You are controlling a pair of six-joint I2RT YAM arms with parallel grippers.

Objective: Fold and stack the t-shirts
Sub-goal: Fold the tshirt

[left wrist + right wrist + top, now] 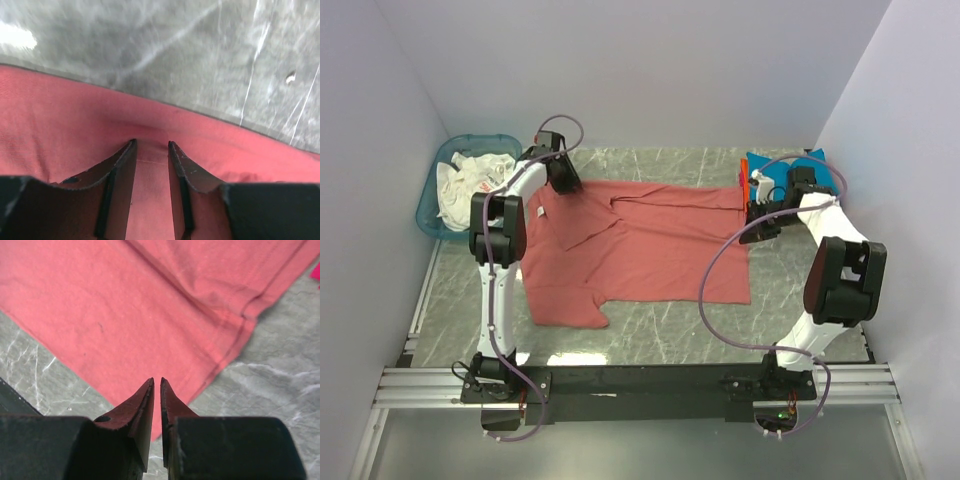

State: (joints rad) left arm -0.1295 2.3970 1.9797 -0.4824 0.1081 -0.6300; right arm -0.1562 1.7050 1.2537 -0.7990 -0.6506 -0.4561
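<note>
Near edge: both arm bases on the black mounting rail [640, 380], grey marble table [660, 325] beyond it.

dusty-red t-shirt [640, 250] lies spread mid-table, mostly flat. Neck end is to the left, hem to the right, and one sleeve sticks out at the near-left. Small white neck label [537, 211] shows just beside the left arm's elbow. Some creases run diagonally through the chest area.

right gripper [752, 228] is raised over the shirt's right edge, toward the far end. In the wrist view the jaws are nearly together with only a thin slit between them [156, 381]. A hem corner of the red cloth lies on the table below that slit, so the gripper reads as empty. Bare marble shows on either side of the corner.

left gripper [563, 180] is at the far-left edge of the shirt. Its wrist view shows the fingers partly apart [151, 143] with red cloth filling the gap between them. The cloth edge dips toward the tips, so it looks clamped on a bunched fold of the same shirt. Marble lies just beyond the shirt's edge.

Far left corner: translucent teal basket [428, 205] with crumpled white cloth [465, 185] inside, close to the left gripper but apart from the red shirt.

Far right: folded teal-blue t-shirt [820, 170] behind the right arm. An orange t-shirt [743, 180] shows only as a thin strip at its left side, next to the red shirt's far-right corner.
</note>
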